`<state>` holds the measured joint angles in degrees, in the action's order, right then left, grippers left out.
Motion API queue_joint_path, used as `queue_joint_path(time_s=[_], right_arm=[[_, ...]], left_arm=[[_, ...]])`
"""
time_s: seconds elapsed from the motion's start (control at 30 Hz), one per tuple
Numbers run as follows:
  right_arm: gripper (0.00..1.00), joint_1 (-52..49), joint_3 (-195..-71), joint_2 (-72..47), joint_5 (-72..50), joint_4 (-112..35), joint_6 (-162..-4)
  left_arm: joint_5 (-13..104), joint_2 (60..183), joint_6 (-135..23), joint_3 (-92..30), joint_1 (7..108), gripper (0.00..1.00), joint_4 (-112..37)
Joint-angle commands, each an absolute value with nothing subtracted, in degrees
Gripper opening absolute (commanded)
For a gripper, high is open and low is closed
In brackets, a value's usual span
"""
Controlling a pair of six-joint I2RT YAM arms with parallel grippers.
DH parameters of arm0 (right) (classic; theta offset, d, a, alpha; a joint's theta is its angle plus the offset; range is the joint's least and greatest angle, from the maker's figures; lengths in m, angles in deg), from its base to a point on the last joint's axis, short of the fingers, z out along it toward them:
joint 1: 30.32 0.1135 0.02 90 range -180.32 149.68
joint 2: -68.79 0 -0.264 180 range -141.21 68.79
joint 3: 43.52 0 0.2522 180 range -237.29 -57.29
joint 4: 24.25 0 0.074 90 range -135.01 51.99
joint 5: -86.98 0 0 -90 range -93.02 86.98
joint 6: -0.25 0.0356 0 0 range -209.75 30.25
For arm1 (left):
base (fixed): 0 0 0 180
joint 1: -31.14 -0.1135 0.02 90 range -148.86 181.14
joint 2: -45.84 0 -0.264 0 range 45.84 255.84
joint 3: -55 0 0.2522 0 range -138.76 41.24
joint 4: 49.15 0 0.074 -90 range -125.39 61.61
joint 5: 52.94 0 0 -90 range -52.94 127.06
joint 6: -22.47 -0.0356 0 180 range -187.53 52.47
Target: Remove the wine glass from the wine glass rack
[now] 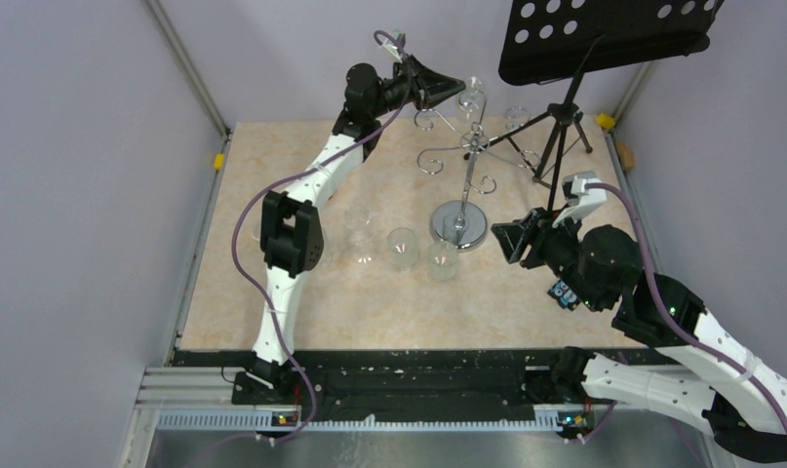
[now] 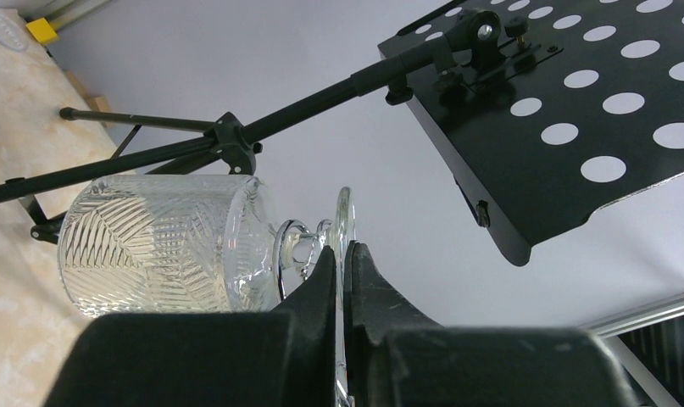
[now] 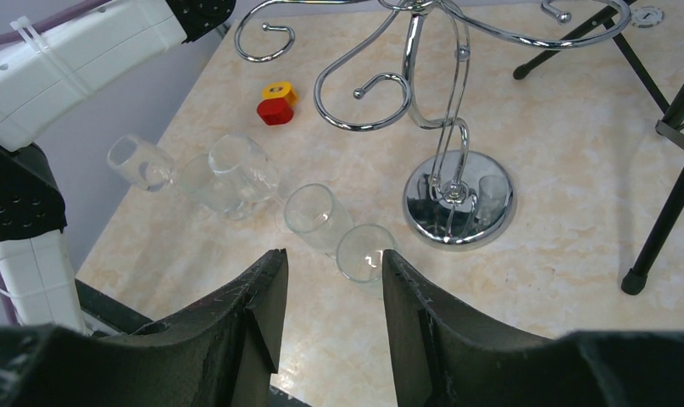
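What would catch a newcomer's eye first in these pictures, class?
First, the patterned wine glass, gripped at its foot by the shut left gripper, high over the far side of the table. Then the shiny chrome wine glass rack mid-table, with clear glasses left of its base, and the black perforated music stand at far right.

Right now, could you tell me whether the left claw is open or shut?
Shut on the wine glass: the left wrist view shows the left claw closed tight on the glass's thin foot.
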<state>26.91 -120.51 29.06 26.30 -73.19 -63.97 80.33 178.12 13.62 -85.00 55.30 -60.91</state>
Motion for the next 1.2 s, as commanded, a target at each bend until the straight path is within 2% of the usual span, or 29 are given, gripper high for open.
queue_joint_path(time_s=[0.0,0.43,1.17], right_arm=[[0.46,27.1,-120.1,30.1,27.1,-71.3,-63.7],[0.46,27.1,-119.5,29.6,26.8,-70.7,-63.7],[0.46,27.1,-119.6,29.1,26.3,-70.0,-63.6]], left_arm=[[79.1,174.1,14.0,-86.4,55.9,0.00,-69.8],[92.5,173.3,13.3,-86.3,55.3,0.00,-67.7],[95.7,169.9,12.1,-82.8,51.6,0.00,-67.2]])
